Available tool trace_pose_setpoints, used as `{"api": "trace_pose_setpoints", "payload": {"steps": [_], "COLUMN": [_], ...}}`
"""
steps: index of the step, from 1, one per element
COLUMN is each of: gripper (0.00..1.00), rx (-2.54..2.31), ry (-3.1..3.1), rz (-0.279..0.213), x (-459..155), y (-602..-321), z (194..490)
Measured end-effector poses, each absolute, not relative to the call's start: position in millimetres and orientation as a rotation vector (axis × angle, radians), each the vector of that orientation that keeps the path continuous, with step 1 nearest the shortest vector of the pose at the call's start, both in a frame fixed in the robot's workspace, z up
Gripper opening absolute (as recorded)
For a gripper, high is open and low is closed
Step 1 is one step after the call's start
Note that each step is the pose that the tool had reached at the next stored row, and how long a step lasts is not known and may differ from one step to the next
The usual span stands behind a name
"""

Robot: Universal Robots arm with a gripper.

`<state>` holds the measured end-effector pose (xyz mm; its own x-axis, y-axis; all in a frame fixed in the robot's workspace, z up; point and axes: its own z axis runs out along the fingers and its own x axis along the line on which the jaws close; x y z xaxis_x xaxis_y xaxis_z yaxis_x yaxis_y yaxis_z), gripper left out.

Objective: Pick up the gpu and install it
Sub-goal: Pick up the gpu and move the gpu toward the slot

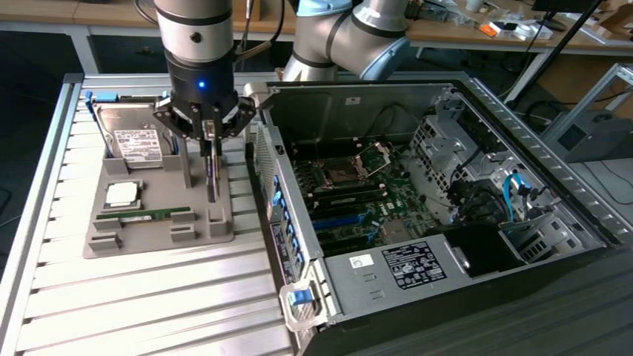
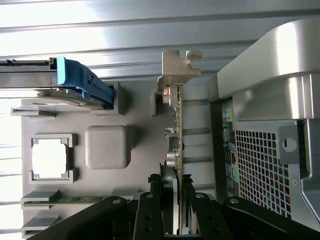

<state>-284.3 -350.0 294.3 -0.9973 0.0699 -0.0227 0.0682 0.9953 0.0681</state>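
While the gpu [image 2: 175, 125] stands edge-up in the tray [image 1: 148, 241] near the case [image 1: 396, 267], the gripper [image 2: 172, 182] clamps it.

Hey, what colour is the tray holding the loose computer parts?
Grey; the tray shows best in the exterior view.

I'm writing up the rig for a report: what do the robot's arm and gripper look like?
The arm has silvery-grey round segments and a pale blue joint cap. A black wrist section carries a small blue light; a dark cable runs alongside. The gripper is black, its linked fingers joined by round pins.
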Motion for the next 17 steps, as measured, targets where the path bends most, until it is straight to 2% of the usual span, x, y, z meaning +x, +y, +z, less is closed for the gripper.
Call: {"api": "trace_pose_setpoints", "payload": {"steps": [17], "gripper": [0.27], "rx": [0.108], "ry": [3.113], "rz": [0.106], "x": [-284.4], "y": [-350.0], "z": [298.7]}}
